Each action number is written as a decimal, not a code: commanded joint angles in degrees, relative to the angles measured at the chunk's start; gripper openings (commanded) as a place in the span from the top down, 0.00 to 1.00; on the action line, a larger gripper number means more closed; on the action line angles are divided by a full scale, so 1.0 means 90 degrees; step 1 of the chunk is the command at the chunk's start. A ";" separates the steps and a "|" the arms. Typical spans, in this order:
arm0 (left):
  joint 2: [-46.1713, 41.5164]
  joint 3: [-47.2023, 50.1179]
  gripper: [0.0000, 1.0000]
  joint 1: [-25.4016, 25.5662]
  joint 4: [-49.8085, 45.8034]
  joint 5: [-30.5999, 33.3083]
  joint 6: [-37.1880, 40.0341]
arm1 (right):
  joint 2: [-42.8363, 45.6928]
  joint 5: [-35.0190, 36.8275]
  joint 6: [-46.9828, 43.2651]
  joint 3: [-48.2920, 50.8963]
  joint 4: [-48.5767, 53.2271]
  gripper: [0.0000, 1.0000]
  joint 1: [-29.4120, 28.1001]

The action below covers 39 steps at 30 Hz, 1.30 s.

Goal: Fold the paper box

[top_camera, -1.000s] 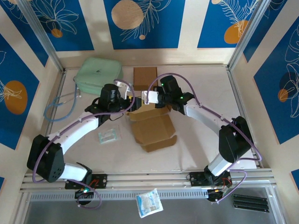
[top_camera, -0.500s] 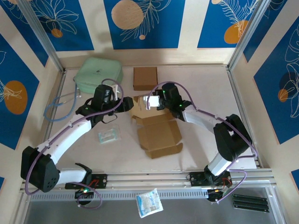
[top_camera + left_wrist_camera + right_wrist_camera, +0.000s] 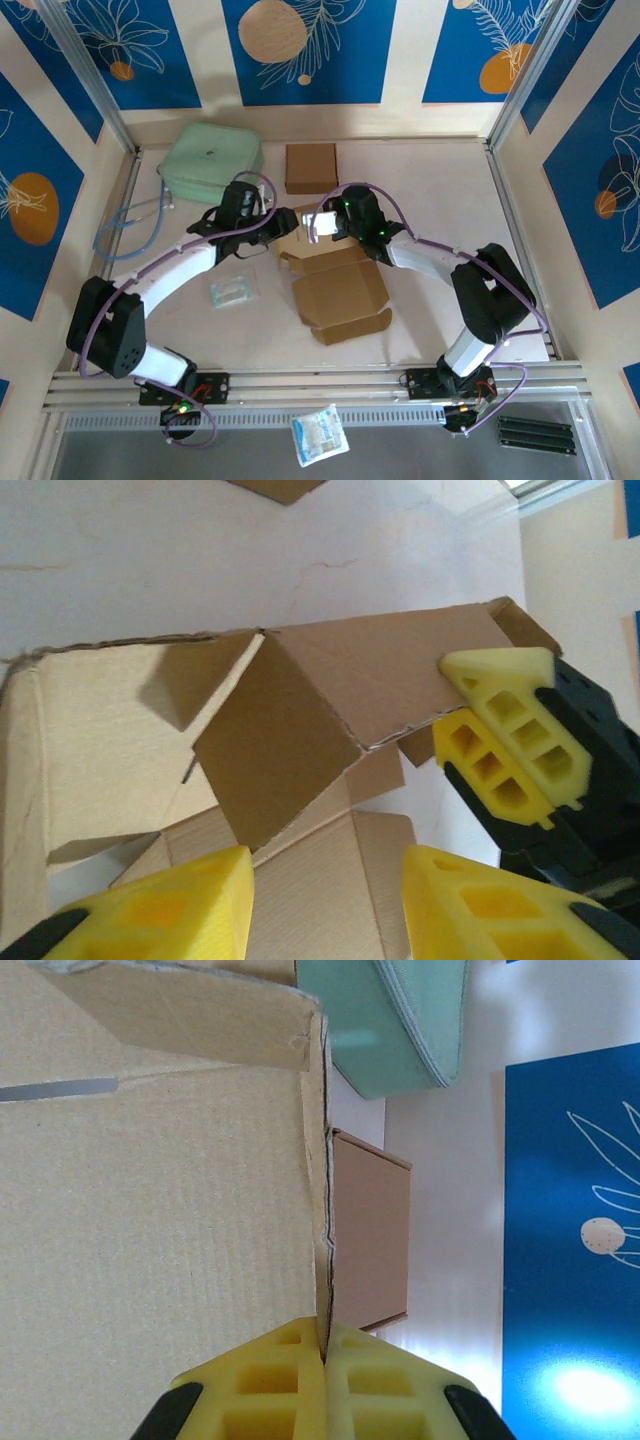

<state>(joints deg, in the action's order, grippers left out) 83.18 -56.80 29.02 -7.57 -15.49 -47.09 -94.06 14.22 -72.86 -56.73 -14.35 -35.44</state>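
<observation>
Pale table (image 3: 440, 180) enclosed by blue leaf-print panels (image 3: 300, 50): at mid-table the right gripper (image 3: 325, 1348) pinches the paper box (image 3: 340, 290) wall, the left gripper (image 3: 325, 875) spread beside it

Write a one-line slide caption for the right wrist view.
Right gripper pinches an edge of the paper box; mint case and small closed box beyond.

Brown paper box (image 3: 340, 295), mint-green case (image 3: 212, 160), yellow gripper fingers (image 3: 262, 1378), blue leaf-patterned panels (image 3: 350, 60)
</observation>
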 commanded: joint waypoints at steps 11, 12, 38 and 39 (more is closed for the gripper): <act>0.0606 0.0758 0.61 0.0582 -0.0222 0.1047 0.0733 | 0.0266 0.0139 0.0273 0.0215 -0.0155 0.99 0.0109; 0.0690 0.0745 0.61 0.0581 -0.0265 0.1002 0.0773 | 0.0265 0.0146 0.0287 0.0205 -0.0151 0.99 0.0109; 0.1813 0.1232 0.70 0.0767 0.2478 -0.0902 -0.0369 | 0.0256 0.0251 0.0524 0.0080 0.0041 0.99 0.0194; 0.1942 0.1278 0.70 0.0796 0.2716 -0.0957 -0.0455 | 0.0256 0.0256 0.0534 0.0083 0.0042 0.99 0.0189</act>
<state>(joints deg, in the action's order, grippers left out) 97.60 -47.35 35.11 11.29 -20.62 -48.25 -93.43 16.36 -69.56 -55.11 -14.59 -34.00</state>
